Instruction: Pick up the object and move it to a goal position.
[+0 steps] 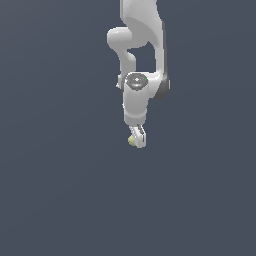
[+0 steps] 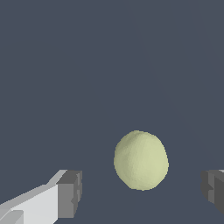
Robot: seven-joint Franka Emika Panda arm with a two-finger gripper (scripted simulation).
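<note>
The object is a small pale yellow-green ball, smooth and plain, lying on the dark grey floor. In the wrist view the ball sits between the two grey finger pads, with a clear gap on each side. My white gripper hangs straight down over it from the arm, its fingertips level with the ball. In the wrist view the gripper is open: one pad and the other pad stand wide apart and neither touches the ball.
The white arm comes down from the top of the exterior view. Plain dark grey floor stretches all around, with no other objects showing.
</note>
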